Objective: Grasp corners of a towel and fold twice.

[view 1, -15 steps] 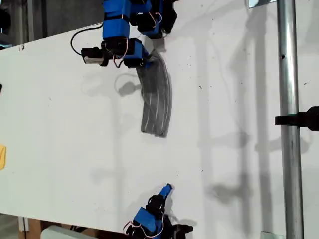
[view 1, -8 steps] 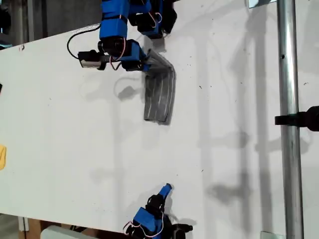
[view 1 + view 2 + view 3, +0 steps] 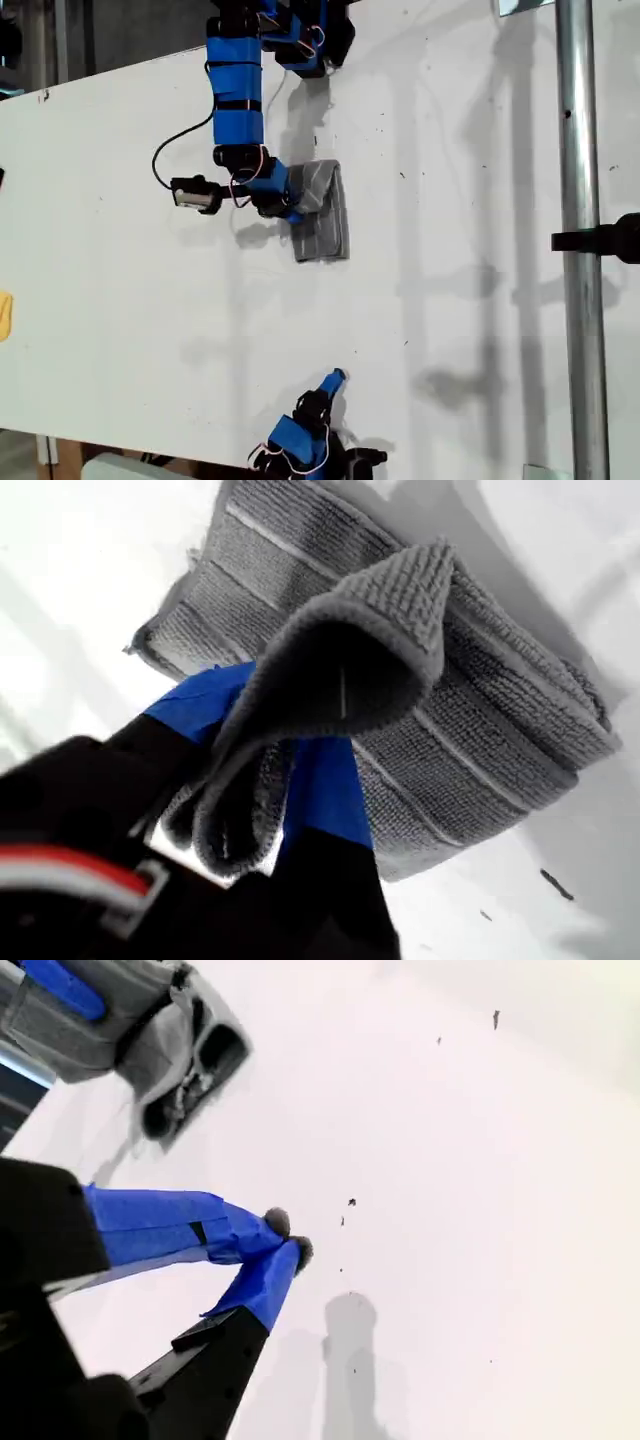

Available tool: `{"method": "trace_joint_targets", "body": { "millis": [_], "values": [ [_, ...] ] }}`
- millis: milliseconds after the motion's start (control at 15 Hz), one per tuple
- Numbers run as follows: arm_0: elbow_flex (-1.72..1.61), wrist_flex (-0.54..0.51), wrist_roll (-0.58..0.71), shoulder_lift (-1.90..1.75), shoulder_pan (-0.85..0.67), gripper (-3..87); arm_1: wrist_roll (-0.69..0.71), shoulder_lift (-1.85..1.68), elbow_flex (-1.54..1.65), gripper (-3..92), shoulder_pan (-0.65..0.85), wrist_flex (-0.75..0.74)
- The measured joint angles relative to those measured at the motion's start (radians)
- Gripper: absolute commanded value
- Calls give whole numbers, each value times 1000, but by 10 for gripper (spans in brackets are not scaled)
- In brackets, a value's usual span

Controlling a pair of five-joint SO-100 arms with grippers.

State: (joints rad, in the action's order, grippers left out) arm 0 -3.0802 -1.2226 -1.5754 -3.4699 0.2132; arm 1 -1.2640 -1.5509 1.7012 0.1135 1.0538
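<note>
Towel [image 3: 322, 212] now lies doubled over on the bench [image 3: 120, 300], a compact grey packet toward the far edge in the exterior view, much shorter than the long strip of a second ago. My first gripper [image 3: 291, 207] has swung the pinched corner [image 3: 400, 590] down over the lower end and holds it clamped. That looks like the second fold nearly laid. My second gripper [image 3: 285, 1240] sits at the near edge, tips closed on nothing.

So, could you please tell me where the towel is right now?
The towel lies folded on the white table, slightly above centre in the exterior view, with my first gripper shut on its edge at the exterior view's left.
</note>
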Motion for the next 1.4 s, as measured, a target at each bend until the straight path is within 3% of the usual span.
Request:
{"method": "trace_joint_targets", "body": {
  "millis": [67,267,467,533,600,800,1000,1067,1200,1267,1400],
  "values": [
    [0,0,0,0,0,-16,21,-3,0,438,3,-41],
    [-6,0,-2,0,-2,-2,140,-160,32,362,15,-295],
    [-23,0,-80,0,-18,8,146,-480,262,146,37,-374],
    [-26,0,-91,0,-28,10,144,-657,408,-3,43,-377],
    [-31,0,-92,0,-31,8,130,-865,577,-3,54,-371],
    [-34,-44,-54,0,-49,-3,-12,-1600,960,-3,72,23],
    [-34,-69,8,0,-114,-1,-78,-1724,1089,-3,80,201],
    [-34,-69,28,0,-132,-1,-126,-1746,1150,84,104,242],
    [-34,-69,34,0,-156,-1,-253,-1747,1200,101,158,348],
    [-34,-69,109,0,-169,-3,-249,-1741,1200,101,181,360],
    [-34,-69,463,-2,-169,-3,-245,-1740,1200,101,192,360]
  ]
}}
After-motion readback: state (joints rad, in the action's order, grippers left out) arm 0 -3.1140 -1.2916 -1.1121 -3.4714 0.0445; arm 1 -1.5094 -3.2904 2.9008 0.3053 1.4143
